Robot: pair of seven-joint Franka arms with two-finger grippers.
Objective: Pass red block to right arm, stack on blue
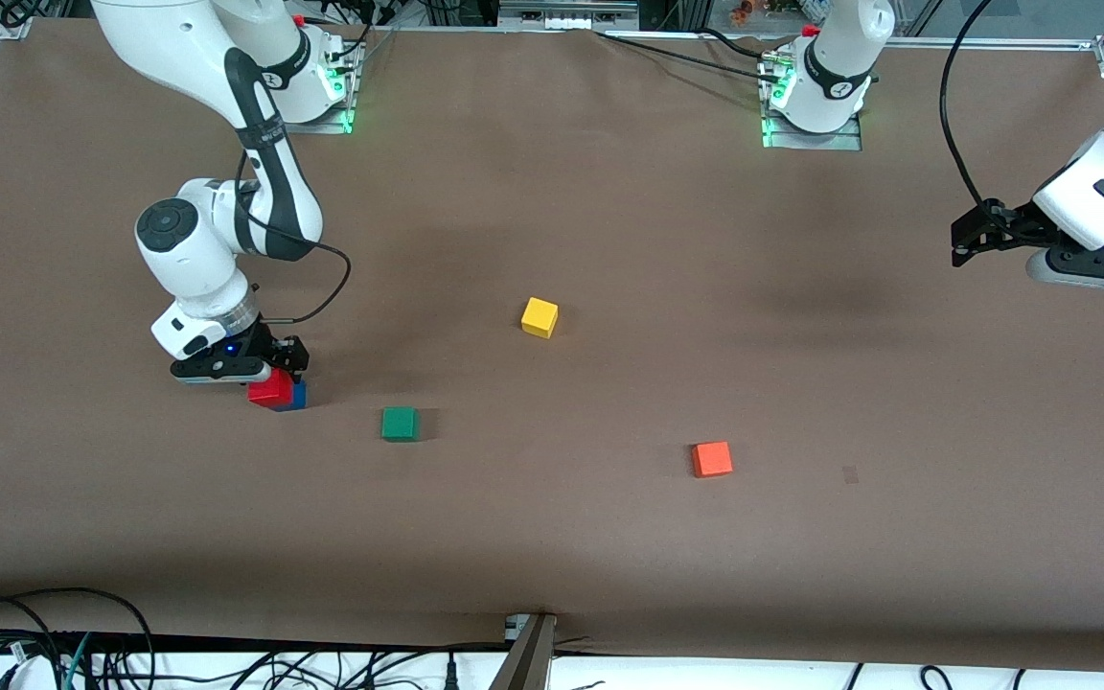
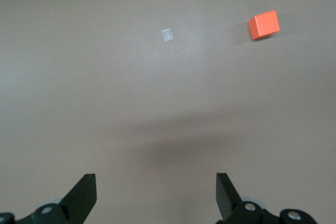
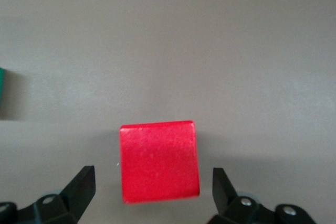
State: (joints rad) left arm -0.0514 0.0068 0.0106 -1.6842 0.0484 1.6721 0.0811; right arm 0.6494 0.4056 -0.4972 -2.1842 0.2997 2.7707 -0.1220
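Note:
The red block (image 1: 271, 388) sits on top of the blue block (image 1: 297, 396) near the right arm's end of the table, slightly askew, so one blue edge shows. My right gripper (image 1: 277, 373) hangs just above the stack. In the right wrist view the red block (image 3: 159, 161) lies between the fingers (image 3: 83, 182) of the right gripper (image 3: 153, 178), which is open with a gap on each side. The red block hides the blue one there. My left gripper (image 1: 960, 251) waits open and empty above the left arm's end of the table, and the left wrist view shows only bare table between its fingers (image 2: 86, 190).
A green cube (image 1: 400, 423) lies on the brown table beside the stack, toward the middle. A yellow cube (image 1: 540, 316) sits mid-table and an orange cube (image 1: 711, 459) lies nearer the front camera. A small grey patch (image 1: 850, 473) marks the table by the orange cube.

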